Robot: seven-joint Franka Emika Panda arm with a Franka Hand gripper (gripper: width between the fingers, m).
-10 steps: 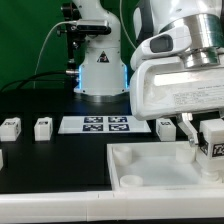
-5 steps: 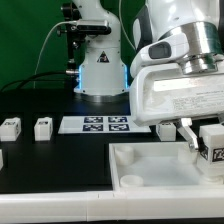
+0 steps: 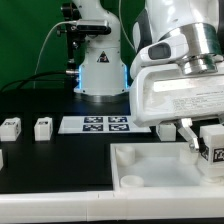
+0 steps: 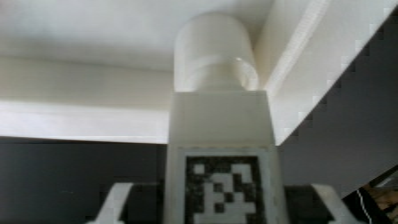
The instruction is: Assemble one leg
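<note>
My gripper (image 3: 205, 148) is shut on a leg (image 3: 212, 152), a small white post with a black-and-white tag, at the exterior view's right edge. It holds the leg just above the large white tray-like piece (image 3: 150, 165). In the wrist view the leg (image 4: 222, 140) runs away from the camera between my fingers (image 4: 128, 205), tag face toward the camera, its square end at the tray's round corner socket. Two more legs (image 3: 42, 127) (image 3: 10, 126) stand on the black table at the exterior view's left.
The marker board (image 3: 95, 124) lies flat mid-table. The arm's white base (image 3: 100, 60) stands behind it. Another white part (image 3: 166, 128) sits behind the tray-like piece, and a further one shows at the far left edge (image 3: 1, 158).
The gripper and the held leg have moved slightly down. The tray-like piece has shifted slightly right. Everything else is unchanged.
</note>
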